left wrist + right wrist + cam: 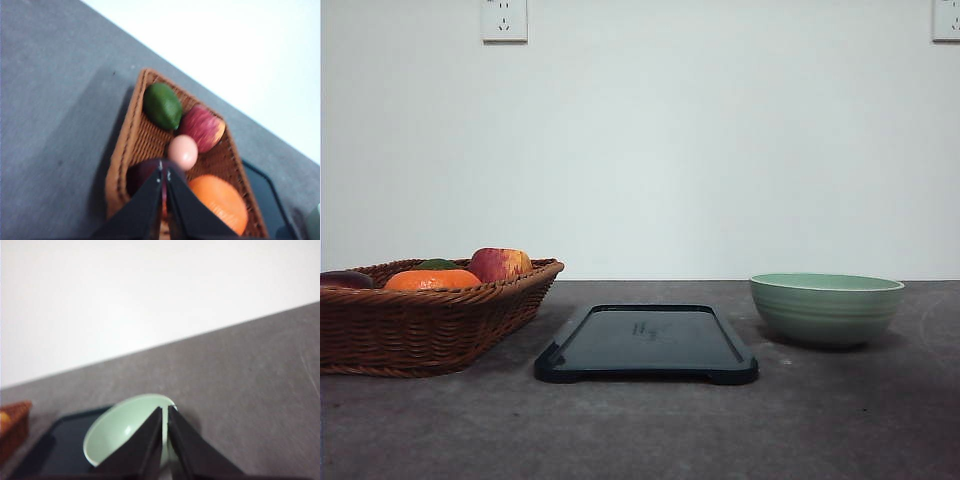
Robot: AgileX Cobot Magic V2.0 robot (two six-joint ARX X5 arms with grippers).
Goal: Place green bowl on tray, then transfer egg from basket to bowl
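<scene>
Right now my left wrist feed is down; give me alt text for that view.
The left gripper, fingers closed together, hangs above a brown wicker basket on a grey table. The basket holds an egg, a green avocado, a red apple, an orange and a dark purple fruit.

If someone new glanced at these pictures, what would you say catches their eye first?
Most likely the basket at the table's left, piled with colour: an orange, a red apple, a green fruit and a pale egg. Next, the dark tray lying bare in the middle, with the green bowl on the table to its right.
</scene>
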